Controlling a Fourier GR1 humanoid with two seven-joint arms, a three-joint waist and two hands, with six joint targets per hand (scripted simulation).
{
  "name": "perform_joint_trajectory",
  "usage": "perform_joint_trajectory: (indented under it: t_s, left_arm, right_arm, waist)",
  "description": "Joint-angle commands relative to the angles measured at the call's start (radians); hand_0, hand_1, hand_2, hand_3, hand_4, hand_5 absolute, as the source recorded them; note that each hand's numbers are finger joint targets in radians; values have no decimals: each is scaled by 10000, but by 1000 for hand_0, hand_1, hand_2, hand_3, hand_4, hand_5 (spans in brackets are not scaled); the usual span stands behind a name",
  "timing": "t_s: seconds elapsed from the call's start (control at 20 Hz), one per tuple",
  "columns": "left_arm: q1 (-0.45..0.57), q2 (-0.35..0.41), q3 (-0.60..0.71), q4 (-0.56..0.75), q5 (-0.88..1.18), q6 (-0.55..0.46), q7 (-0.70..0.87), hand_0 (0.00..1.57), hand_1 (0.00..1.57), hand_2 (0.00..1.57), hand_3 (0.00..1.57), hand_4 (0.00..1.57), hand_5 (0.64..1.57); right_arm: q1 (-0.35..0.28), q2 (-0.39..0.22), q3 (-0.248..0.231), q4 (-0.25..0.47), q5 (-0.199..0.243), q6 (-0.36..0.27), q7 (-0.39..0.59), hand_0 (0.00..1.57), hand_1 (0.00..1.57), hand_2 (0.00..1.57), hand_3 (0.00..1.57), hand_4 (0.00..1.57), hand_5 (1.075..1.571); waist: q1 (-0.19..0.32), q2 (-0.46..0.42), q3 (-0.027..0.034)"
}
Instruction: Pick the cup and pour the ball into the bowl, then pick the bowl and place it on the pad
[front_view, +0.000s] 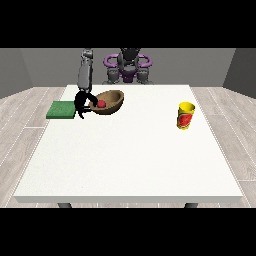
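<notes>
Item one, the bench (130, 160): you have a large white top with the robot behind its far edge.

Item two, the bowl (111, 101): you find a brown wooden bowl near the far left corner of the bench, tilted so that its mouth faces left and toward you. It sits just right of the pad and is not on it.

Item three, the ball (101, 104): you see a small red ball inside the bowl, low against its left rim.

Item four, the pad (61, 110): you have a flat green square at the left edge of the bench, near the far corner, with nothing resting on it.

Item five, the cup (186, 115): you find a yellow cup with a red mark standing upright toward the right edge of the bench, well apart from the bowl.

Item six, the hand at the view's left (82, 103): you see it between the pad and the bowl, its grey forearm coming down from above. Its black fingers (92, 106) curl round the bowl's left rim, grasping it.

Item seven, the other hand: you cannot see it anywhere.
</notes>
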Motion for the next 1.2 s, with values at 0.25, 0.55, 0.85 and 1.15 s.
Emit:
perform_joint_trajectory:
  t_s: [0.25, 0.55, 0.85, 1.15]
  left_arm:
    - [1069, 199, 374, 1524, -217, -319, -437, 0, 0, 0, 0, 1197, 1534]
    - [1672, 879, 847, 2435, -463, -695, -1522, 0, 0, 0, 0, 1203, 1540]
    - [1494, 1204, 927, 2163, 10, -786, -1137, 0, 0, 0, 0, 1205, 1545]
    - [2196, 1355, 1051, 2660, -269, -978, -2393, 0, 0, 0, 0, 1207, 1551]
  right_arm:
    - [-444, -2356, 1040, -125, 1137, -400, 4966, 1571, 1571, 1571, 1042, 1026, 1556]
    - [-1256, -3555, 1384, -821, 1396, 660, 6300, 1571, 1571, 1571, 724, 1050, 1563]
    - [-1267, -4705, 328, -98, 770, 1682, 5876, 1571, 1571, 1571, 566, 1085, 1564]
    - [-1090, -4591, 301, -223, 807, 1860, 5774, 1571, 1571, 1571, 461, 1109, 1567]
  waist:
    - [-983, -1259, 235]
    - [-1769, -1222, 267]
    - [-1638, -834, 289]
    - [-1804, -593, 282]
